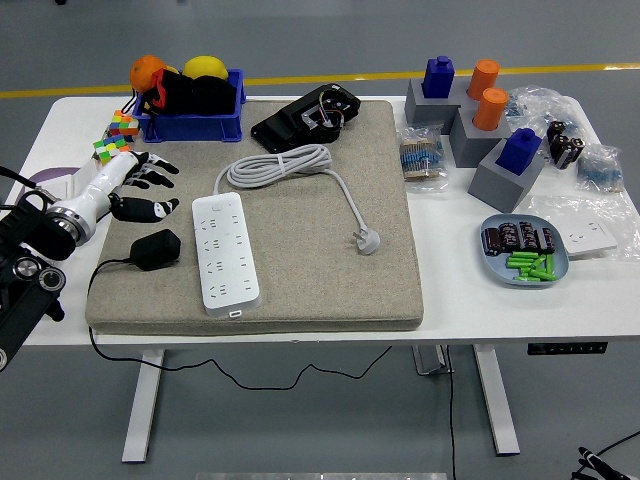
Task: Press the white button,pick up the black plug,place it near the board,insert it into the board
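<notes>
The boxy black plug (155, 248) lay on the near-left part of the grey fabric mat (380, 200), its thin cord trailing off the near edge, just left of the long white power strip board (223, 252). The cord could snag the mat's edge and twist the plug during a lift. Just beyond the plug hovered the left hand (135, 190), its black-tipped fingers (160, 170) spread loosely, released, gripping nothing. The white counter (300, 330) showed no right hand.

White board (224, 251), black plug (156, 249), grey mat (330, 270), blue bin (190, 125)
</notes>
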